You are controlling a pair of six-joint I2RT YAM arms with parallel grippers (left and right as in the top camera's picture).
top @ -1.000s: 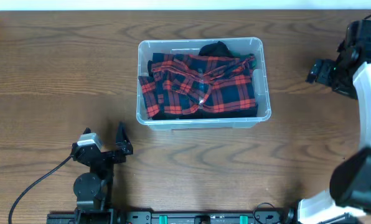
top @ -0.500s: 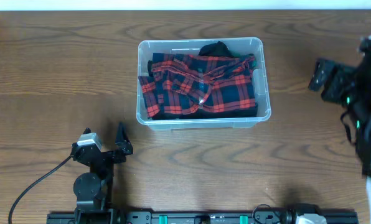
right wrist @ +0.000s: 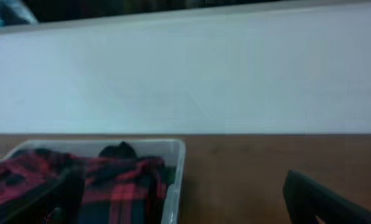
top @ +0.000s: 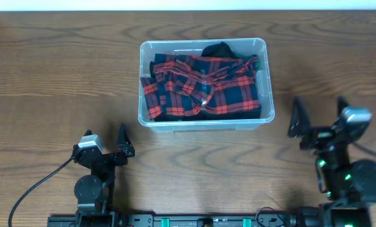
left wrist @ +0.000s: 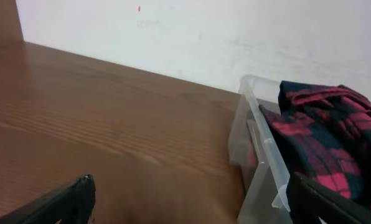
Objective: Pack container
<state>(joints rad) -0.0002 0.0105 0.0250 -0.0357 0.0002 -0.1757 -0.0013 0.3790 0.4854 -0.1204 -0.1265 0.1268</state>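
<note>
Inspector: Container (top: 204, 121) position?

Assessor: On the table (top: 62, 63), toward twelve o'clock from the centre in the overhead view. It stands upright with one long side facing the arms. Clear plastic, rimmed edge, rounded corners.

Inspector: Contents?

Assessor: A red-and-navy plaid garment (top: 200, 85) lies crumpled across nearly the whole interior. A black garment (top: 219, 49) shows at the one o'clock side, against the far wall. In the left wrist view the plaid cloth rises above the rim.

Inspector: Left gripper (top: 106, 136)?

Assessor: At seven o'clock, close to the container's near left corner. Jaws are spread wide with nothing between them. A black cable (top: 36, 189) trails from that arm toward the near edge.

Inspector: Right gripper (top: 319, 113)?

Assessor: At three o'clock, near the container's near right corner, not touching it. Released as well, jaws wide and empty. Its wrist view is blurred, but the container appears at eight o'clock in that frame, with one dark finger (right wrist: 322, 199) at five o'clock.

Inspector: Anything loose on the table?

Assessor: Both garments lie inside the walls.
</note>
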